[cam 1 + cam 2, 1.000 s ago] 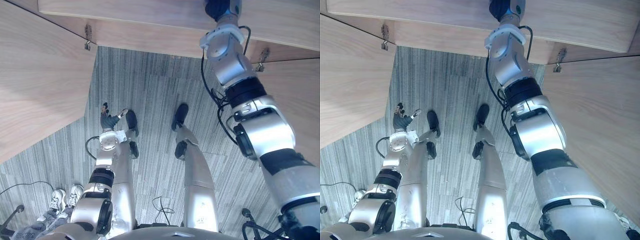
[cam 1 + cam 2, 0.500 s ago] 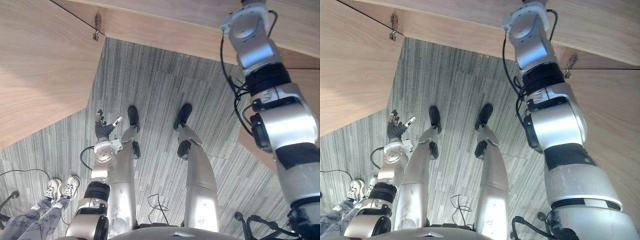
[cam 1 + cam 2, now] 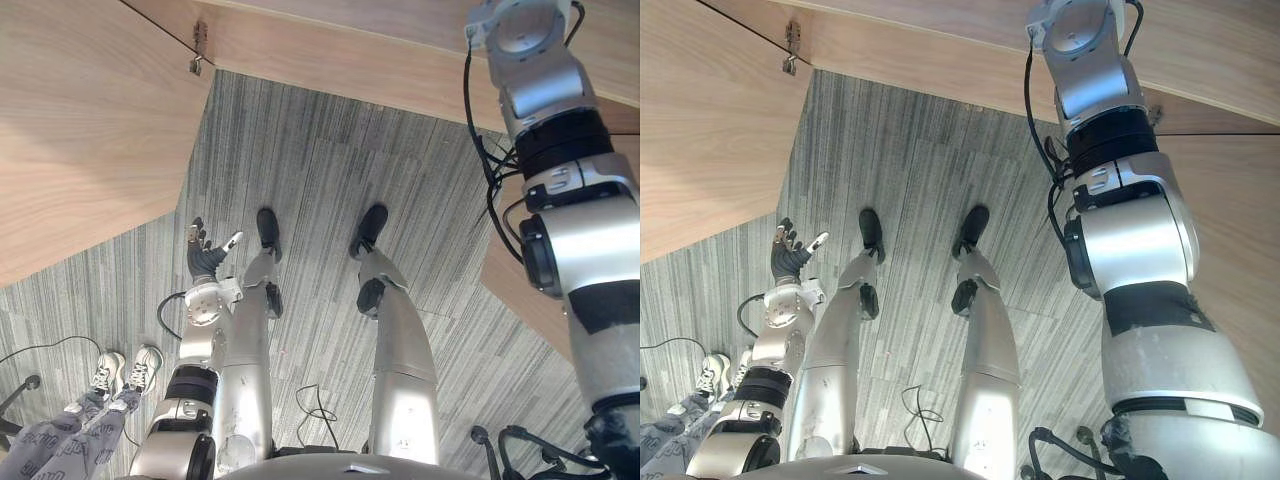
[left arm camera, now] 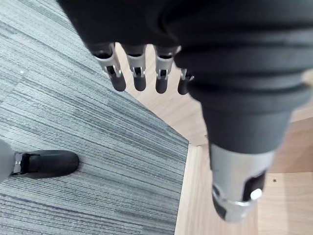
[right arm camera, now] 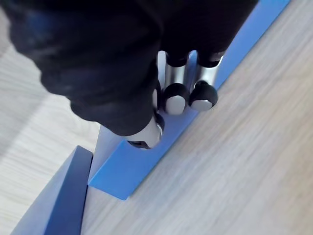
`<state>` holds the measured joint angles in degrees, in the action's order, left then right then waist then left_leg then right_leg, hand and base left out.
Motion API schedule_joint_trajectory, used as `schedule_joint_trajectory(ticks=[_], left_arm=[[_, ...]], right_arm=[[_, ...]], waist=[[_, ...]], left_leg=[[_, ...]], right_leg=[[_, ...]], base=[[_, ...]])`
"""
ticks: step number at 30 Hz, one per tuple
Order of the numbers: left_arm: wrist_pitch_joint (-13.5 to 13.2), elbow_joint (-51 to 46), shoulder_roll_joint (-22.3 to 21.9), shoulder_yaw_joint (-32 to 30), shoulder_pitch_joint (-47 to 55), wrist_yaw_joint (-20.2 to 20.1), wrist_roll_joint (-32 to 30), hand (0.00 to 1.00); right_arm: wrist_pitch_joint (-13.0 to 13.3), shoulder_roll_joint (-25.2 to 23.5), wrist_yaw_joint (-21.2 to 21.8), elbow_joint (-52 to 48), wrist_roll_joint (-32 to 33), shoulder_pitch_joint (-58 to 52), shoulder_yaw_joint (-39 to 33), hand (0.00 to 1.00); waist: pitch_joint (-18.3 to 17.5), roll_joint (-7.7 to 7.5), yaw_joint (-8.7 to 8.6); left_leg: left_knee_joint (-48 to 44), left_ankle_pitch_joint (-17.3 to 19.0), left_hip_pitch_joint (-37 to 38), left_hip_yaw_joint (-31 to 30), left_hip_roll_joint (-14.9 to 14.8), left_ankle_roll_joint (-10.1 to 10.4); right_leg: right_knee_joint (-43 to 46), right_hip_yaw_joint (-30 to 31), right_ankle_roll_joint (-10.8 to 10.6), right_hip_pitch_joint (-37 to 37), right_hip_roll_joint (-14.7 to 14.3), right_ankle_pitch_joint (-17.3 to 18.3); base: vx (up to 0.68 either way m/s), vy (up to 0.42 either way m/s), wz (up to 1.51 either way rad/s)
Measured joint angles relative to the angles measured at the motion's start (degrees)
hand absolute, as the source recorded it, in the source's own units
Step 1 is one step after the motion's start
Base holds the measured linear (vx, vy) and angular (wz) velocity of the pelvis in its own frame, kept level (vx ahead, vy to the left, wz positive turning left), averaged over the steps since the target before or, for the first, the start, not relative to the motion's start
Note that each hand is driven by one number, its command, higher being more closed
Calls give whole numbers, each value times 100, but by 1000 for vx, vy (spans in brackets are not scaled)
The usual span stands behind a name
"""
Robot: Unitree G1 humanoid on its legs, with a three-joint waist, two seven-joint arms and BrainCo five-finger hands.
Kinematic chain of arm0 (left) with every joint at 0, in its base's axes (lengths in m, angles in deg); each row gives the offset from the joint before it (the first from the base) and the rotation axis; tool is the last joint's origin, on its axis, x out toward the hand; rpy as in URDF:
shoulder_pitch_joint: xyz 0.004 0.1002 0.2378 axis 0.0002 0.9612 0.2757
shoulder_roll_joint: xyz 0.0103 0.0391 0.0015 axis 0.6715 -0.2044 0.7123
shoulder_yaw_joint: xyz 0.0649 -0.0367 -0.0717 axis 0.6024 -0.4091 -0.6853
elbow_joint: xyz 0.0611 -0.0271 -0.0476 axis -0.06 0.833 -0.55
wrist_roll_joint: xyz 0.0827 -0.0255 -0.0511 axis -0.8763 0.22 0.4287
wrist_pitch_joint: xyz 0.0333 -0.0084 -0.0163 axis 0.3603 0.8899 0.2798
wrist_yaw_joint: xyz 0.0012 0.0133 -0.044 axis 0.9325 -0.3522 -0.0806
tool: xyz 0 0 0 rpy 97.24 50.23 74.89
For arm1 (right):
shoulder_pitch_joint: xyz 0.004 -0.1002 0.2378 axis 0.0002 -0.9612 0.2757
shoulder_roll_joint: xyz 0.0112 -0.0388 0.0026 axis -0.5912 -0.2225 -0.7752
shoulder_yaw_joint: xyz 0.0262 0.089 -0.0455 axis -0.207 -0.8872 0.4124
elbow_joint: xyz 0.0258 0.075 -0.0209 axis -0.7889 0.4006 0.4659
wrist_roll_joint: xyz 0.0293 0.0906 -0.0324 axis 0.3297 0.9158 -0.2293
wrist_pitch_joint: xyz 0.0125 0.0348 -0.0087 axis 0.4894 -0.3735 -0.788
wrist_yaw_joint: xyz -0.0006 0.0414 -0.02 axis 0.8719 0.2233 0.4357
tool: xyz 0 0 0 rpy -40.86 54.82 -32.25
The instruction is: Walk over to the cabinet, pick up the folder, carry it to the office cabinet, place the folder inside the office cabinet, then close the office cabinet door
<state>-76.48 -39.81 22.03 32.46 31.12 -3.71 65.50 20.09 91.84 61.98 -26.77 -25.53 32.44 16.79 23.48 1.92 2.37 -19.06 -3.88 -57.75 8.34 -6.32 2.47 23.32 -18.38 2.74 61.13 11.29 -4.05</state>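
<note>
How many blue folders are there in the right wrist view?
2. One folder stands on the wooden surface, touched by the right hand; a darker folder stands close beside it, only partly in view. More may be hidden behind the hand.

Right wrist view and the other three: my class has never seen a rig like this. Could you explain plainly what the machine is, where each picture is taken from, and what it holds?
This is a two-legged humanoid robot with two arms and fingered hands. The two eye views come from a stereo camera on its head, looking down at grey carpet between light wooden cabinet panels. A person's shoes show at the lower left. Each wrist view comes from a camera on that wrist, looking along the hand. The left hand hangs low at the robot's side, fingers straight, holding nothing. The right hand holds nothing either, its closed fingers and thumb against an upright blue folder, with a light wooden surface under it and another blue item beside it.
</note>
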Motion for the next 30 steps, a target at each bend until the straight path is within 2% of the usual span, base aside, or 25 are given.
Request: schedule_joint_trajectory(ticks=[4,6,8,9,11,15,17,19,22,23,27,30], left_arm=[[5,2,-21,-46,-22,-7,2,0],[15,2,-35,-100,-46,-36,0,0],[56,6,-58,-195,-50,-39,-3,0],[73,6,-58,-197,-49,-42,-7,0],[134,8,-55,-196,-18,-61,-18,0],[254,60,-74,-192,96,-166,-290,0],[325,67,-75,-197,247,-256,-463,0],[341,69,-85,-201,443,-288,-579,0],[382,283,-125,-223,840,-374,-651,0],[402,314,-147,-228,924,-378,-689,0],[459,541,-331,-217,1471,-497,-809,0],[465,1027,-274,-207,1583,-499,-906,0]], right_arm=[[16,-14,-12,-247,245,-182,-375,100],[88,-23,-71,-1010,387,-607,-789,100],[301,-83,-246,-2327,497,-1453,-1172,100],[348,-108,-289,-2643,504,-1708,-1257,100],[563,-418,-313,-3841,570,-2845,-1620,100],[905,-1079,-273,-5250,643,-4488,-1689,100],[1131,-1579,-210,-6011,641,-5584,-1665,100],[1302,-1898,-35,-6375,646,-6218,-1588,100],[1549,-2310,341,-6604,672,-7121,-1313,100],[1561,-2382,438,-6605,671,-7285,-1265,100],[1582,-2802,983,-6572,630,-8593,-1108,100],[1575,-2887,1137,-5998,516,-9056,-1187,100]], waist=[[15,-2,61],[142,5,61],[148,0,31],[148,0,25],[151,-6,-22],[148,-12,-67],[136,-25,-108],[58,-54,-113],[-348,-98,-144],[-405,-122,-148],[-996,-211,-176],[-1220,-217,-267]], left_leg=[[-217,67,5,-2,-92,13],[-440,218,113,-21,-172,9],[-695,392,202,-13,-235,-6],[-739,426,254,-15,-240,-12],[-837,576,578,2,-259,-16],[-889,815,1333,141,-294,-35],[-892,941,1876,197,-344,6],[-886,1049,2248,303,-394,10],[-844,1224,2727,491,-504,27],[-816,1258,2869,548,-520,26],[-430,1344,3687,838,-537,64],[-69,1311,4244,929,-454,109]], right_leg=[[-2,17,20,-97,-82,-31],[2,21,15,-301,-151,-19],[89,53,-1,-450,-174,29],[111,64,-10,-504,-174,45],[188,105,-59,-833,-181,174],[209,217,-160,-1511,-210,345],[142,260,-210,-2031,-270,425],[66,348,-223,-2359,-338,440],[-219,477,-260,-2818,-493,396],[-284,519,-270,-2937,-524,391],[-800,688,-350,-3628,-663,324],[-1360,840,-390,-4181,-760,70]], base=[[-3,-23,-11],[-1,-23,-18],[5,-14,-17],[13,-7,-13],[17,-11,-9],[53,-32,-16],[98,-40,-17],[84,-29,-27],[98,-5,-37],[93,0,-40],[105,3,-30],[100,14,-28]])
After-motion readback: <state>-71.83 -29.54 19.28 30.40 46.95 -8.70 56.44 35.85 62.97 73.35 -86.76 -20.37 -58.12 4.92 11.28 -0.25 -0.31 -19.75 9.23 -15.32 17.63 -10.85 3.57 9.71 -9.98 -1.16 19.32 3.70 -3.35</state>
